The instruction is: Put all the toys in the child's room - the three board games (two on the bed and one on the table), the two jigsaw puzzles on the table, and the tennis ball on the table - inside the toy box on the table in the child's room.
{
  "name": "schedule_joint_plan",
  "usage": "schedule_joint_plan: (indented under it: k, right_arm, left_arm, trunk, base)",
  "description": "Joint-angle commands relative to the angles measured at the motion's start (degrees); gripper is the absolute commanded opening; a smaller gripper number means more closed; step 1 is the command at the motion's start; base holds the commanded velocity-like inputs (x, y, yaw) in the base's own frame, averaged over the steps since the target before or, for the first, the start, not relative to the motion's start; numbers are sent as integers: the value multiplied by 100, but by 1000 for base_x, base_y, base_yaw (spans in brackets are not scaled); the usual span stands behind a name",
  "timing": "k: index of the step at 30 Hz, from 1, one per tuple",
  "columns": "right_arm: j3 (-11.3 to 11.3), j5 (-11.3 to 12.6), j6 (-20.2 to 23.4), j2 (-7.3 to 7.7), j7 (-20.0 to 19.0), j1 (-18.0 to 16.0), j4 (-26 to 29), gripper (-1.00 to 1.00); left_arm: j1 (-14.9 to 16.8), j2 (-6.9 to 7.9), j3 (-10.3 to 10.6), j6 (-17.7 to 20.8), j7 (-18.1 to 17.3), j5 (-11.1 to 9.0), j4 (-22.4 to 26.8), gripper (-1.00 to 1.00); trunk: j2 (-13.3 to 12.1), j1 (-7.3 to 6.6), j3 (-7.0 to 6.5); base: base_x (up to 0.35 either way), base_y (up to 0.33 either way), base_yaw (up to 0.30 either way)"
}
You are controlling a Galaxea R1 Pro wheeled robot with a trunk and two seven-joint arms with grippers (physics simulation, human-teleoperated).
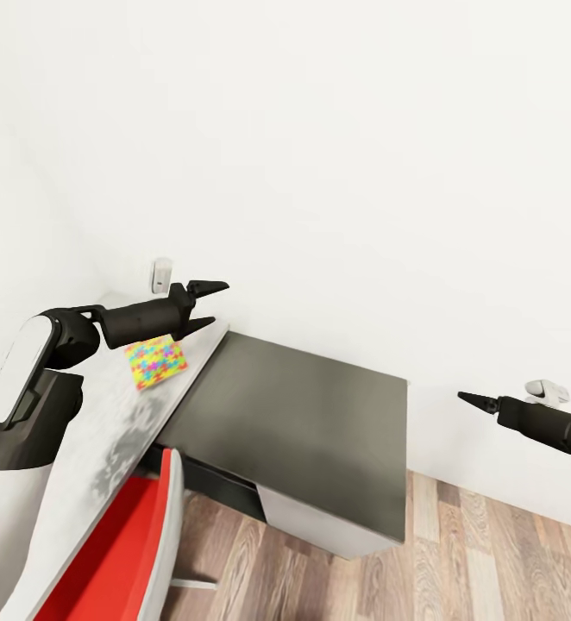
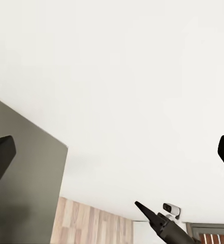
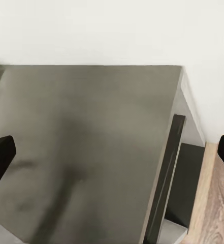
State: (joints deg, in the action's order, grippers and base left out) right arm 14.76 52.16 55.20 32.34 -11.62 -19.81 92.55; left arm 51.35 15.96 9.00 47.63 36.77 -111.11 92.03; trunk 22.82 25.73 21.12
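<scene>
I see a pale grey counter (image 1: 104, 431) running along the white wall (image 1: 363, 155), joined to a lower dark grey side table (image 1: 311, 423) over wood-plank floor (image 1: 492, 561). One jigsaw puzzle (image 1: 156, 363) lies flat on the counter, near the side table. My left hand (image 1: 208, 306) hangs just above the puzzle, fingers spread, empty. My right hand (image 1: 475, 399) is beyond the side table; it is open and empty. One red chair (image 1: 122, 552) stands at the counter.
</scene>
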Motion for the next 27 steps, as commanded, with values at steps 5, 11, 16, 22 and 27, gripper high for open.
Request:
schedule_joint_plan:
  k: [5, 11, 16, 22, 27]
  right_arm:
    - [9, -53, 26, 0, -59, -6, 0, 100]
    - [9, -53, 26, 0, -58, -6, 0, 100]
    - [9, -52, 26, 0, -59, -6, 0, 100]
    - [9, -51, 26, 0, -59, -6, 0, 100]
    - [9, -49, 27, 0, -59, -6, 0, 100]
  left_arm:
    - [6, 4, 6, -7, 58, -60, 7, 100]
    - [6, 4, 6, -5, 53, -61, 7, 100]
    - [6, 4, 0, -5, 51, -63, 4, 100]
    - [6, 4, -2, -7, 50, -63, 1, 100]
    - [6, 4, -3, -8, 50, -62, 0, 100]
  trunk:
    - [10, 5, 10]
    - [10, 5, 10]
    - [10, 5, 10]
    - [10, 5, 10]
    - [10, 5, 10]
  base:
    - [99, -45, 1]
    - [37, -17, 0]
    - [14, -6, 0]
    - [6, -3, 0]
    - [2, -1, 0]
